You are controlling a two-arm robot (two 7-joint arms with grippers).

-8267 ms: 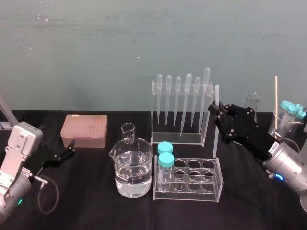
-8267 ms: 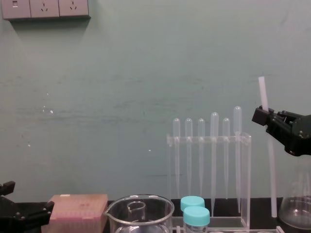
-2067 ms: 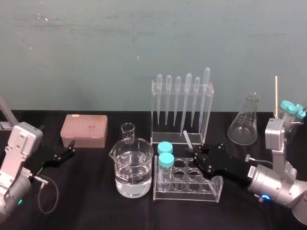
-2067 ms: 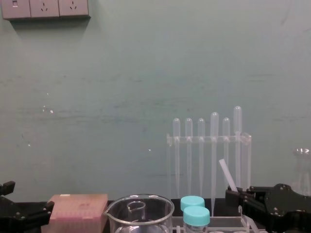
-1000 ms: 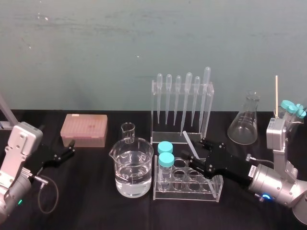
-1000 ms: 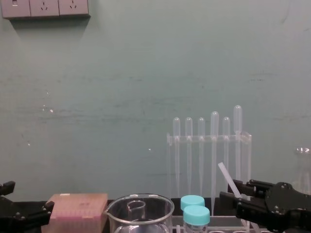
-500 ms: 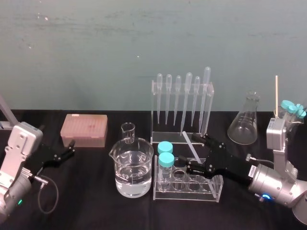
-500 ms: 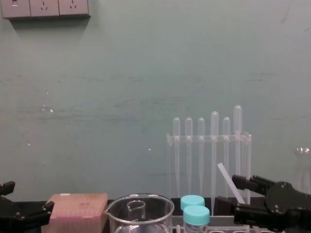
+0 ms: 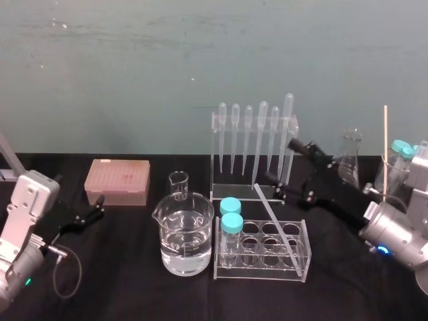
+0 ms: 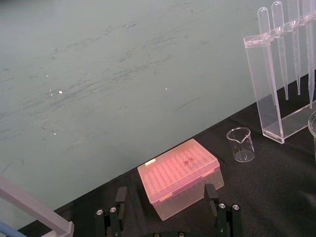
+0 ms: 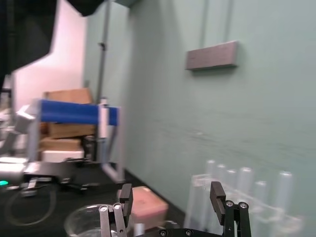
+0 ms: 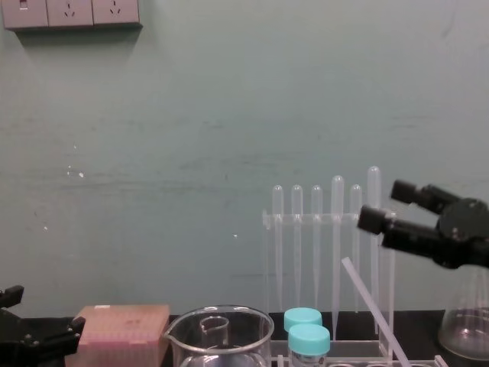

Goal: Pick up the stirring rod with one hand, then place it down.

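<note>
The stirring rod (image 9: 272, 212) is a whitish straight rod lying slanted across the clear test tube rack (image 9: 299, 266). In the chest view the stirring rod (image 12: 373, 306) rises to the left, its upper end free. My right gripper (image 9: 281, 161) hangs open above and behind it, in front of the pipettes, touching nothing. It sits high on the right in the chest view (image 12: 381, 205), and in its own wrist view the right gripper (image 11: 171, 195) has nothing between its fingers. My left gripper (image 9: 91, 212) rests open at the far left, its fingers (image 10: 121, 198) wide apart.
A water-filled beaker (image 9: 184, 234) stands left of the rack, with a small beaker (image 9: 178, 183) behind it. A pink tip box (image 9: 117, 182) lies at back left. The pipette stand (image 9: 254, 150), a conical flask (image 9: 352, 159) and a beaker with capped tubes (image 9: 401, 164) line the back right.
My right gripper opened, let go of the stirring rod and rose up and back from the rack. The rod stays leaning on the rack. The left arm has not moved.
</note>
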